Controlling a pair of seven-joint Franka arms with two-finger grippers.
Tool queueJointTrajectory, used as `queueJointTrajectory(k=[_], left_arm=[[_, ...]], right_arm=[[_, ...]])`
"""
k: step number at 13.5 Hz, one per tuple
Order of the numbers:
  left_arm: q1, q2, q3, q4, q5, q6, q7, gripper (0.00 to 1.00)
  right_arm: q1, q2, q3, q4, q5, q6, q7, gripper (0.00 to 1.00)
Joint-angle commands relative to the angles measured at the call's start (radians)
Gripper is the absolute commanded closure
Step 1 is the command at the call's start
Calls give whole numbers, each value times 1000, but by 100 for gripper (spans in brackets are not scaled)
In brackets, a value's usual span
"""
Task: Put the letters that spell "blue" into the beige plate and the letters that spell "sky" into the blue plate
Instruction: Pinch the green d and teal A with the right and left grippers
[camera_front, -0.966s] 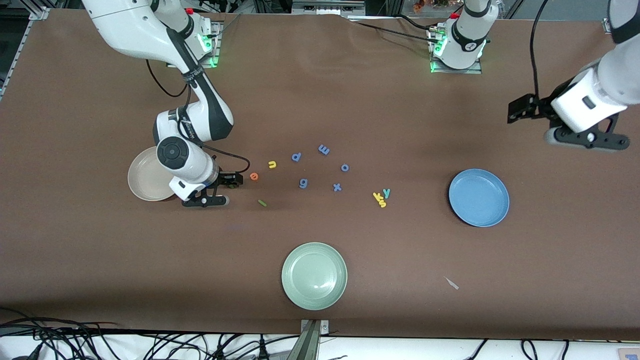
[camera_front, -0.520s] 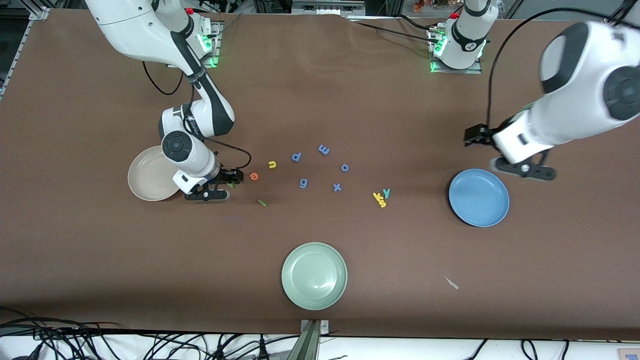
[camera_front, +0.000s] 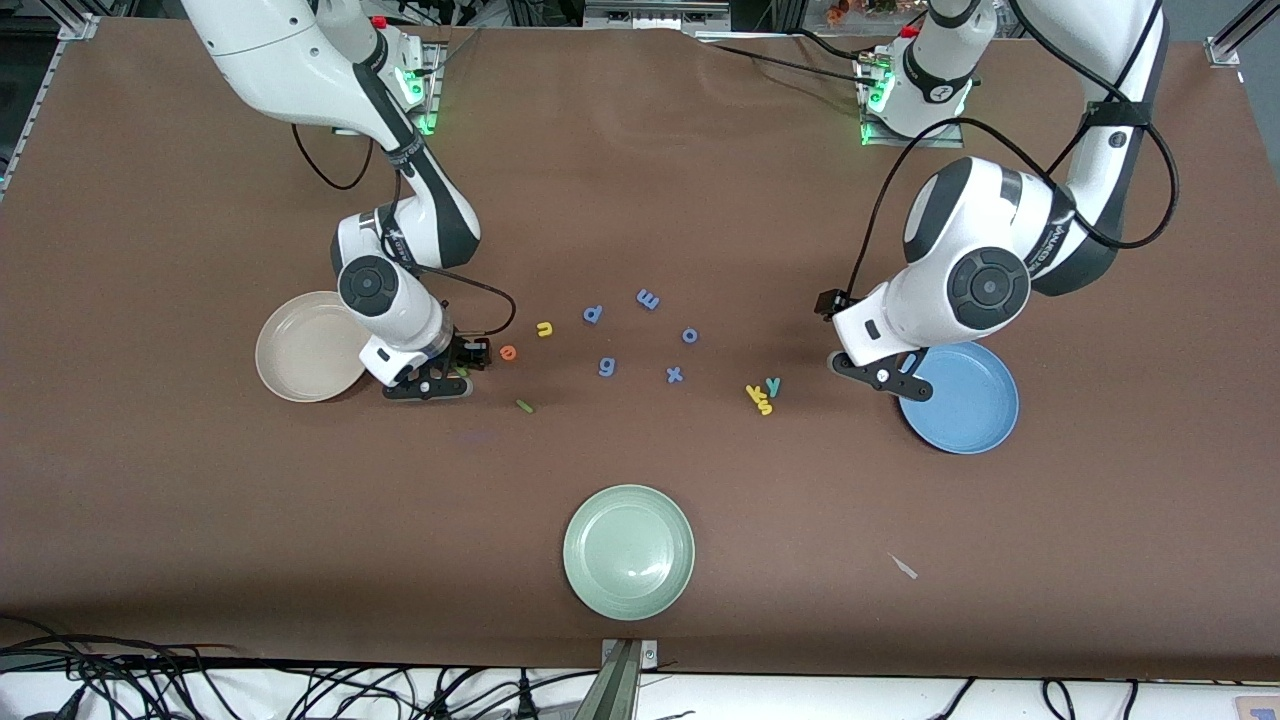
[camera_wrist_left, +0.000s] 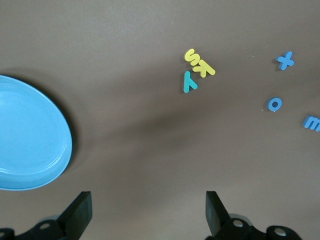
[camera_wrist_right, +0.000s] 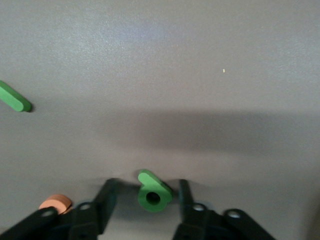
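My right gripper (camera_front: 440, 378) is down at the table between the beige plate (camera_front: 300, 350) and the orange "e" (camera_front: 508, 352). In the right wrist view its fingers (camera_wrist_right: 107, 197) straddle the dark green "b" (camera_wrist_right: 154, 192), half closed, with gaps still showing. The yellow "u" (camera_front: 544, 329) and the green "l" (camera_front: 524, 406) lie close by. My left gripper (camera_wrist_left: 148, 210) hangs wide open and empty over bare table beside the blue plate (camera_front: 975, 420). The yellow "s" (camera_wrist_left: 190, 54), yellow "k" (camera_wrist_left: 205, 67) and teal "y" (camera_wrist_left: 189, 83) lie bunched together.
Several blue letters (camera_front: 606, 367) are scattered mid-table between the two letter groups. A pale green plate (camera_front: 628, 550) sits near the front edge, with a small pale scrap (camera_front: 905, 567) toward the left arm's end.
My left arm has swung in from its end of the table to the blue plate's edge. My right gripper has shifted toward the "e" and its fingers have narrowed round the "b".
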Motion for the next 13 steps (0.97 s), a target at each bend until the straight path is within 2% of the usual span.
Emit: queueJointTrajectory(k=[1,2,3,4,6,9,11,12,13], left_arm=[[-5,47,13,8,-11,66,7,0],[-10,73,13,5,-14,104,4,0],[-12,96,13,-6,-16,155,-5,0],[-25,118,13,-26,-17,219,-7,0],[-38,146,13,-85,-17,354,-7,0],[-59,187,13,-95,-19,414,-9,0],[-91,212,13,-97,-77,455,-16,0],[-105,228,13,-97,-95,488,-19,0],[-116,251,13,-97,-95,529,-27,0]], right_arm=[[5,4,-1,-11,15,27,4,86],[5,3,-1,-11,15,24,-2,97],[5,0,-2,-8,15,19,-11,100],[2,-9,-4,-3,15,7,-19,100],[-7,-43,-24,27,15,-114,-45,100],[-7,-126,-123,21,15,-258,-202,100],[-7,-163,-194,10,15,-323,-331,100],[-7,-169,-226,-2,15,-334,-374,94],[-7,-169,-261,-17,15,-347,-414,94]])
